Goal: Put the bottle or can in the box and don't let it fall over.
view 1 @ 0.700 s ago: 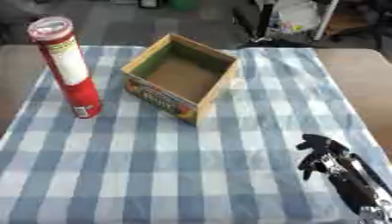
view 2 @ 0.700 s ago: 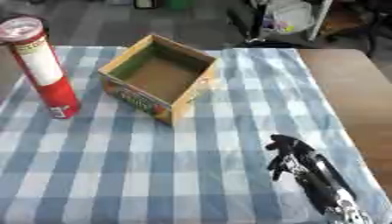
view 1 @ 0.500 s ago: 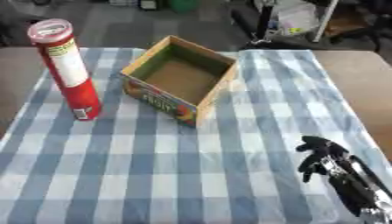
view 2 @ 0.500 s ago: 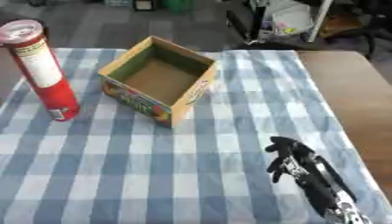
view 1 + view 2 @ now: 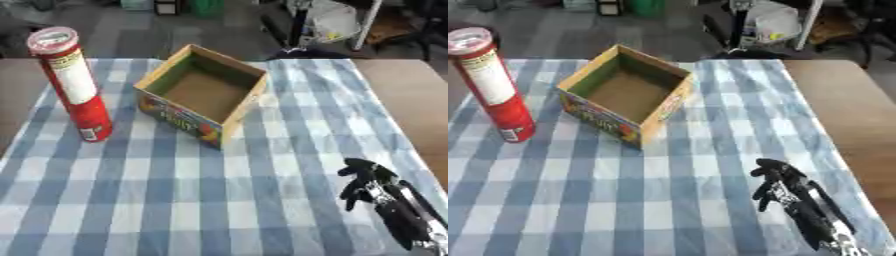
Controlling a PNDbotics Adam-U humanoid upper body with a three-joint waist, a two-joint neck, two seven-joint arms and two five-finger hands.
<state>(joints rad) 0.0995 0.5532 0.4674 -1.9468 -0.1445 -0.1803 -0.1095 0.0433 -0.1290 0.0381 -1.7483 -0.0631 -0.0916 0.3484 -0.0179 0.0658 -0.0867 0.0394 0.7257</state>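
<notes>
Upright, red can (image 5: 77, 87), label unreadable, beside box (image 5: 200, 94); right robot hand (image 5: 785, 187) curled, seemingly empty.

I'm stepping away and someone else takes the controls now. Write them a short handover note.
Right hand: low at the near right over the checked cloth, fingers curled, holding nothing.
Left hand: not in view.
Red can: upright on the cloth, far left, untouched.
Box: open, nothing inside, just right of the can.
Done: nothing yet.
Left: grasp the can, set it upright in the box.
</notes>
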